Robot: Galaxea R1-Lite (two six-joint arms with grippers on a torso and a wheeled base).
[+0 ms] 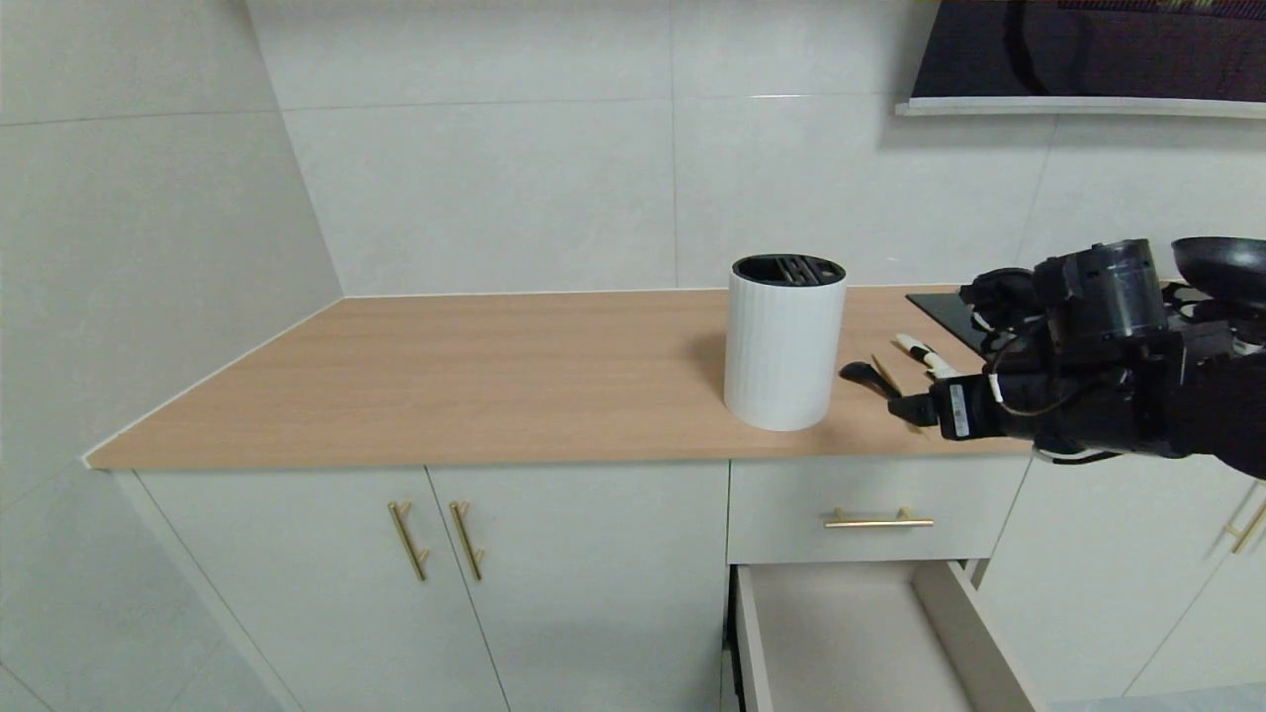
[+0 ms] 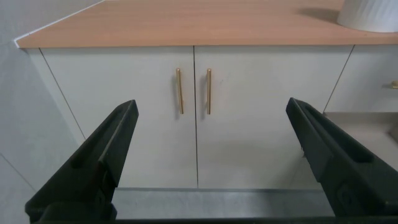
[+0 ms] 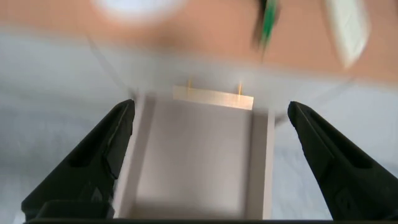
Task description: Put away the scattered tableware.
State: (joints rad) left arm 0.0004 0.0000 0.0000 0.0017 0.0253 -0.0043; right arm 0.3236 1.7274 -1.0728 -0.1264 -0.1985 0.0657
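Note:
A white ribbed utensil holder with a black slotted top stands on the wooden counter. Just right of it lie a black spoon, thin chopsticks and a white-handled utensil. My right gripper hangs at the counter's front edge near these, open with nothing in it. In the right wrist view my right gripper is above the open drawer, with blurred utensils beyond. My left gripper is open and empty, low in front of the cabinet doors.
An open, empty drawer juts out below a shut drawer with a gold handle. A black cooktop and a dark pan sit at the counter's right. Tiled walls close off the back and left.

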